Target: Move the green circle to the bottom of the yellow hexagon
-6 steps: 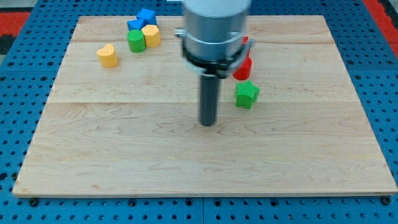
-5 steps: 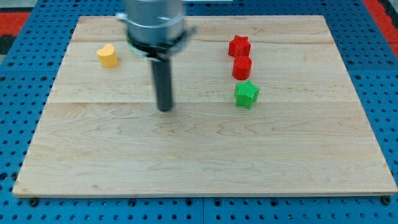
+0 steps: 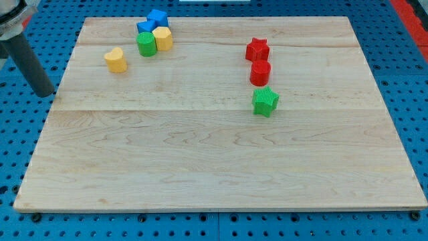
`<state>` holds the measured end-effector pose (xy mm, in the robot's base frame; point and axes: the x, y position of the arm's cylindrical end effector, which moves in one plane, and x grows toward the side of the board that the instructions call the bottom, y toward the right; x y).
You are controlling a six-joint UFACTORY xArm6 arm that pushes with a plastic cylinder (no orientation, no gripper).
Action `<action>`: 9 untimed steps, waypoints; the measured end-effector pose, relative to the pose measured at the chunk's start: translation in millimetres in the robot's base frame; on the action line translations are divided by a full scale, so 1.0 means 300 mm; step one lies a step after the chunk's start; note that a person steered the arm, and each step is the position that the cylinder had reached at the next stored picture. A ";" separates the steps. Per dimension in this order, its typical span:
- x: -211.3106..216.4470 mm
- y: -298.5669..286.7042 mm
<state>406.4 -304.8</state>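
Observation:
The green circle (image 3: 146,44) stands near the board's top left, touching the left side of the yellow hexagon (image 3: 162,38). Two blue blocks (image 3: 153,21) sit just above them. My tip (image 3: 44,93) is off the board's left edge, well to the left of and below the green circle, touching no block.
A yellow heart-shaped block (image 3: 116,59) lies left of and below the green circle. A red star (image 3: 257,49), a red cylinder (image 3: 260,72) and a green star (image 3: 265,101) form a column at the right of centre. The wooden board (image 3: 214,167) lies on a blue pegboard.
My rod has swept from the board's middle to the left, past the cluster, and now stands off the left edge. No block has moved.

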 end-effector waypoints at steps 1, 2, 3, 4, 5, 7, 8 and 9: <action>-0.063 0.001; -0.197 0.002; -0.378 0.002; -0.498 0.002; -0.521 0.000; -0.564 0.017; -0.564 0.029; -0.564 0.029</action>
<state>237.4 -296.0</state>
